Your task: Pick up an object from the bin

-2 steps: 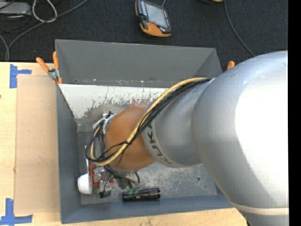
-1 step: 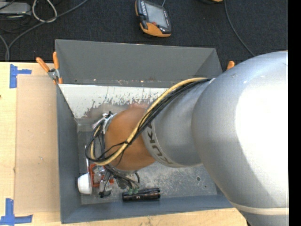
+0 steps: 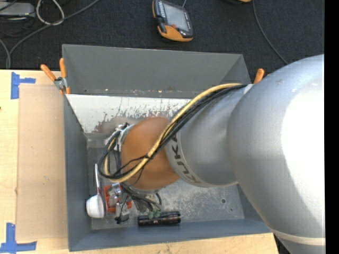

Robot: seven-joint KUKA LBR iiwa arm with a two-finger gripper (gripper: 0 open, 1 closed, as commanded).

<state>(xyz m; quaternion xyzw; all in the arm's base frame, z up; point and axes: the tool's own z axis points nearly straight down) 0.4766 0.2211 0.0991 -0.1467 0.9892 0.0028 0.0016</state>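
My gripper (image 3: 123, 209) reaches down under the arm's orange cover into the bin's front left corner. Right beside it on the left lies a white rounded thing (image 3: 95, 207) with an orange-red piece (image 3: 110, 197) against it; whether the two are one object is unclear. A black stick-shaped object (image 3: 159, 219) lies flat on the floor just right of the gripper, along the front wall. Whether the gripper touches any of them is hidden.
The arm and its orange cover with cables hang over the middle of the bin and hide most of the floor. A bare strip of speckled floor shows at the front right, beyond the black stick.
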